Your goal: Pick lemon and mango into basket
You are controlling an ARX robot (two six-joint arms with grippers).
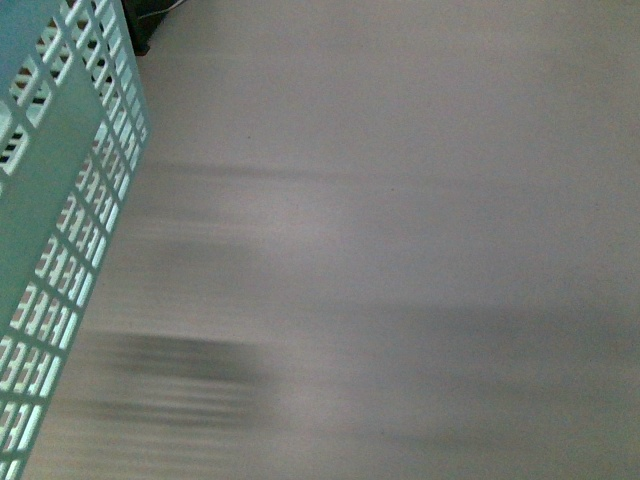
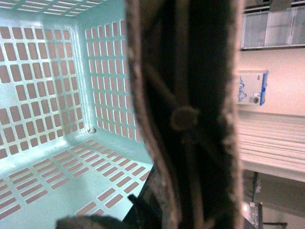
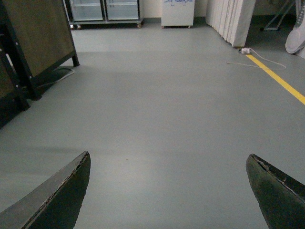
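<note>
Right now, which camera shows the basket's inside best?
The left wrist view: the basket shows its slotted inner walls and floor, though something dark covers part. The front view catches only a blurred outer side wall. The right wrist view shows none of it.

A grey floor (image 3: 157, 109) is marked by a yellow line (image 3: 281, 83). White panels (image 3: 228, 19) are stood beside a white cabinet (image 3: 177, 13), with a white cable (image 3: 245, 50) laid nearby.

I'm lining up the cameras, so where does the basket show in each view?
Front view: the basket, its slotted side wall along the left edge.
Left wrist view: its inside, slotted walls and floor, beside a dark close-up shape.
Right wrist view: not in it.
Shared landmark: the grey floor, in front and right wrist views.
</note>
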